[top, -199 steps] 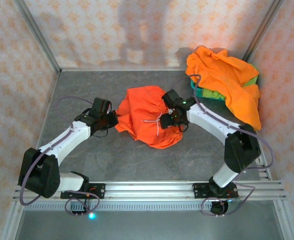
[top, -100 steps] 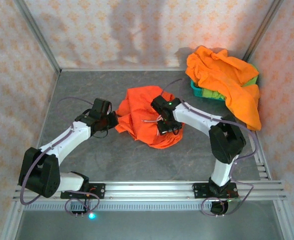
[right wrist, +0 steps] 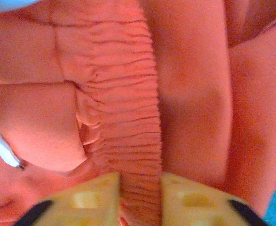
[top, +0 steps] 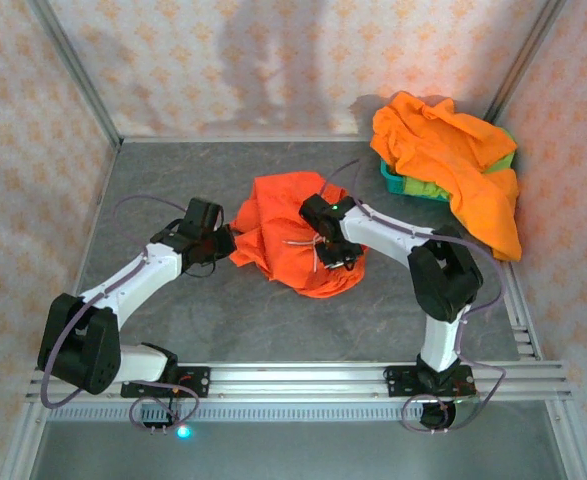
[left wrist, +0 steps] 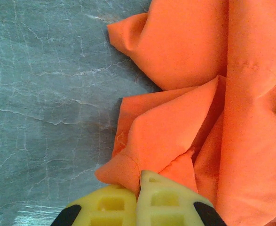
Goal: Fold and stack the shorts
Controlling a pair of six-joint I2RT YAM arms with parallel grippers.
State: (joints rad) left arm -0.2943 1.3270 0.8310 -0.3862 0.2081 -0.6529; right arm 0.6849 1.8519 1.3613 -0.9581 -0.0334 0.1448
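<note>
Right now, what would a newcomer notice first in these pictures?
The crumpled orange shorts lie in the centre, the left gripper pinching an edge and the right gripper astride the elastic waistband. In the far right corner, more orange shorts spill over a teal basket.

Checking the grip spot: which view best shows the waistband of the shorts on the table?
Right wrist: the gathered waistband runs straight into the right tool. Top view gives the whole crumpled shorts; left wrist, just smooth folds.

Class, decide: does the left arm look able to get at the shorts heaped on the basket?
Probably not: its jaws grip the middle orange shorts, and the heap sits far right, beyond the right arm.
</note>
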